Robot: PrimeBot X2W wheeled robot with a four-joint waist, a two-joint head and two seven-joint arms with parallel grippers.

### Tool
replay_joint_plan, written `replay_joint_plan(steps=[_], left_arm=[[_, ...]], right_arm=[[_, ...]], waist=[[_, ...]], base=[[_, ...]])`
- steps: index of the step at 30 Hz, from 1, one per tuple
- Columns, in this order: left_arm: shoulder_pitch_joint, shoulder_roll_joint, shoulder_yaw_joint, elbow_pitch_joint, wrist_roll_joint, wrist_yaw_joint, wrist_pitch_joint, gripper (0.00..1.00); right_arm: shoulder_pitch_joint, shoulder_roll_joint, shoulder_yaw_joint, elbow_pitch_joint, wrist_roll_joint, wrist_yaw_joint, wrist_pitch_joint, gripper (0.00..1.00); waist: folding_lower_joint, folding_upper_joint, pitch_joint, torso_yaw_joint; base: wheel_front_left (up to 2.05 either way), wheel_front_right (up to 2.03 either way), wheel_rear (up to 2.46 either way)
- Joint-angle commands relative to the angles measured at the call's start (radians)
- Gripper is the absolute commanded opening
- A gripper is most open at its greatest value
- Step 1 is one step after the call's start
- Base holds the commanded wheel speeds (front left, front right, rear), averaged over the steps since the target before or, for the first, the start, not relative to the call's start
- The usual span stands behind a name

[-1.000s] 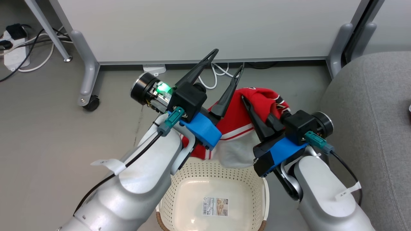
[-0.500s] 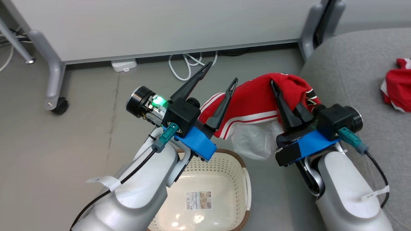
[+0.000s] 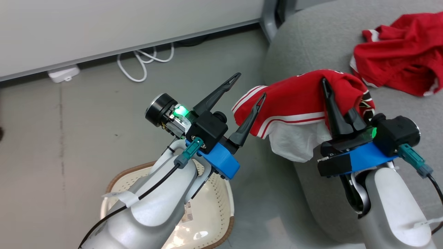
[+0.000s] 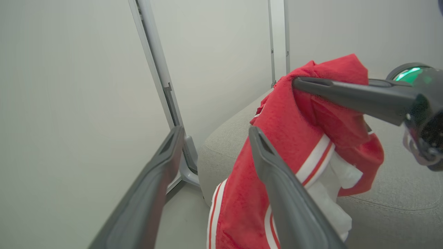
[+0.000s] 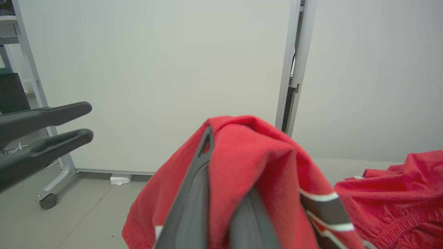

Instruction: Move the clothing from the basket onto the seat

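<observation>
My right gripper [image 3: 331, 90] is shut on the red jersey [image 3: 294, 100], which hangs bunched over its fingers above the front-left edge of the grey seat [image 3: 311, 45]. Its white lining and striped trim droop below. In the right wrist view the jersey [image 5: 249, 155] drapes over one finger [image 5: 204, 162]. The red shorts [image 3: 398, 58] lie crumpled on the seat, further right. My left gripper [image 3: 251, 84] is open and holds nothing, just left of the jersey [image 4: 287, 138]. The cream basket [image 3: 226, 207] sits on the floor at lower left, partly hidden under my left forearm.
A white partition panel [image 3: 121, 20] stands behind, with a grey post [image 3: 268, 14] next to the seat's corner. White cables [image 3: 145, 62] and a white adapter [image 3: 64, 72] lie on the grey floor [image 3: 69, 131] below the panel.
The camera has swung right with the body. My right gripper has carried the jersey from above the basket to over the seat's edge. The shorts came into view. The left gripper stayed open.
</observation>
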Motion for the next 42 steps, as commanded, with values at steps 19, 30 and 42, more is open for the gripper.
replay_joint_plan(steps=[19, 30, 42], left_arm=[[-0.045, -0.008, -0.029, 0.039, 0.028, -0.031, -0.005, 1.0], [-0.08, 0.006, -0.019, 0.016, 0.047, -0.024, -0.005, 1.0], [-0.232, 0.042, -0.02, -0.034, 0.097, -0.02, 0.04, 1.0]], right_arm=[[0.132, 0.027, -0.103, -0.103, 0.006, 0.001, -0.004, 0.0], [-0.034, -0.007, -0.121, -0.146, -0.007, 0.001, -0.004, 0.0], [-0.475, -0.202, -0.341, -0.229, -0.009, 0.001, -0.004, 0.0]], waist=[[0.0, 0.0, 0.063, -0.166], [0.0, 0.0, 0.139, -0.139], [0.0, 0.0, 0.422, -0.097]], base=[[0.0, 0.0, 0.0], [0.0, 0.0, 0.0], [0.0, 0.0, 0.0]])
